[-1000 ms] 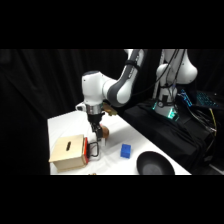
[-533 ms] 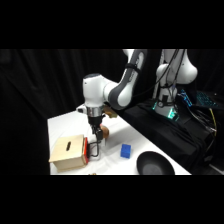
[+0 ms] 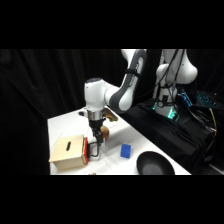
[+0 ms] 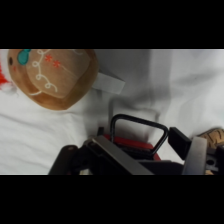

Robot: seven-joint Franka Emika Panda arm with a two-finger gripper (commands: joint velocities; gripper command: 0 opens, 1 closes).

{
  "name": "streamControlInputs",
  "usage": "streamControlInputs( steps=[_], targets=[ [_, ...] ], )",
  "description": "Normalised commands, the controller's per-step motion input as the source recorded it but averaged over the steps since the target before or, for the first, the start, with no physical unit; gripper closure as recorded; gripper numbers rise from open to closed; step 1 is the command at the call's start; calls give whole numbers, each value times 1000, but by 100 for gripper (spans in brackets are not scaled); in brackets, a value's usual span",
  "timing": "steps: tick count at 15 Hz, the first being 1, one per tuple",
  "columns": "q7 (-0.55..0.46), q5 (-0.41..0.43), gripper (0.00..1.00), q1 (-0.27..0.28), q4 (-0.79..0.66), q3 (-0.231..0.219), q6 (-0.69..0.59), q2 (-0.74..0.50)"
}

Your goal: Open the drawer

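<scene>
Nearest on the counter [image 3: 60, 125], the drawer [image 3: 86, 150] sits barely out of its light-wood box [image 3: 69, 152]. Our gripper [image 3: 95, 150] has dropped onto its black loop handle [image 4: 137, 131]; the jaws have not clamped, they are still open. Farther right lies a blue cube [image 3: 125, 150].

White table [image 3: 62, 125]: light-wood box [image 3: 69, 152] at near left; blue cube [image 3: 125, 150] right of box; black pan [image 3: 155, 164] farther right.
</scene>
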Motion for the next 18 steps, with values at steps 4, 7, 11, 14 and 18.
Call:
streamControlInputs(
  steps=[4,7,11,14,18],
  targets=[
    [75,70,0,56,153,-14,116,121],
    [60,70,0,45,229,-14,75,167],
    [40,78,0,18,220,-23,61,155],
    [8,90,0,-14,150,-18,77,125],
    [-11,93,0,-29,79,-3,97,74]
  ],
)
